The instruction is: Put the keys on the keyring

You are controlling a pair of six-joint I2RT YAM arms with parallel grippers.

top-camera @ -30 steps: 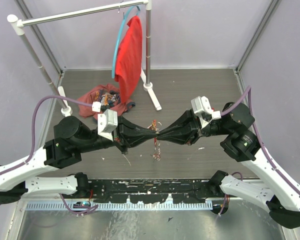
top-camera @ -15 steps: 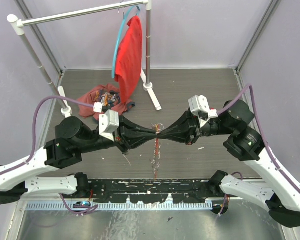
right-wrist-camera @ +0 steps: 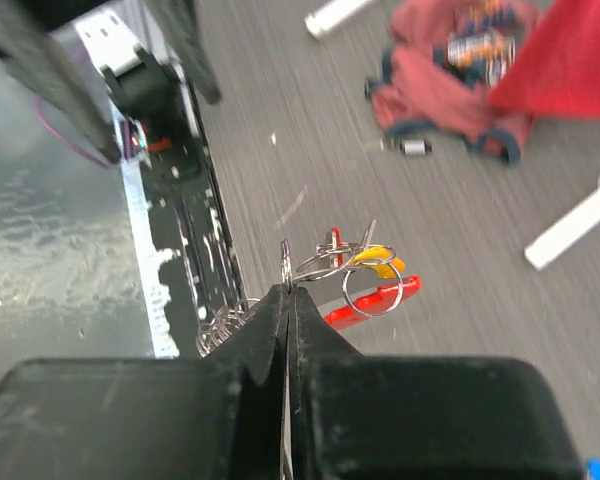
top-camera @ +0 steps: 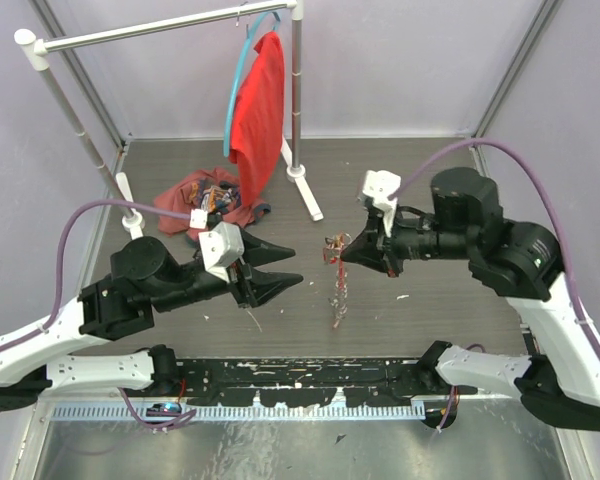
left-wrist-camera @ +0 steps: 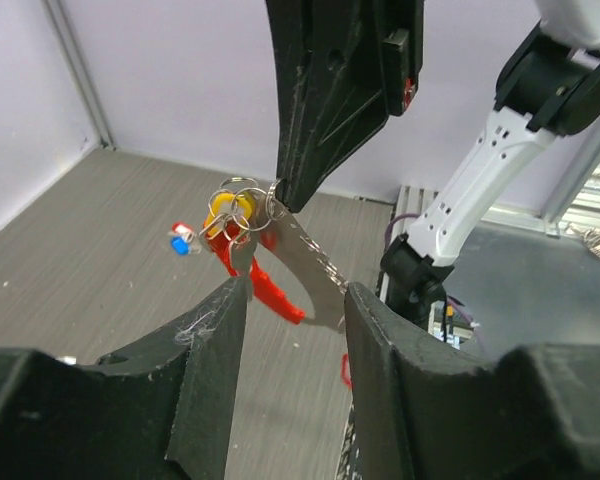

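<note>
The grey wood-grain table carries a white tube clothes rack at the back. A red shirt hangs from the rack, and a crumpled reddish cloth lies at its foot. The left arm lies low, stretched from the near left corner toward the middle. Its left gripper points right with black fingers spread wide and nothing between them. The right arm bends at a raised elbow and reaches left. The right gripper is pressed together on the thin metal keyring, held in the air apart from the left fingertips. A silvery bead chain dangles below it.

The left wrist view looks out between its own fingers at the right gripper coming down from above. It shows what the overhead view loses: several linked rings, a yellow tag and the red oblong strap tag. Beyond them, on the table, lie two tiny keys with blue and red heads. The right wrist view shows the jaws meeting on one ring's wire.
</note>
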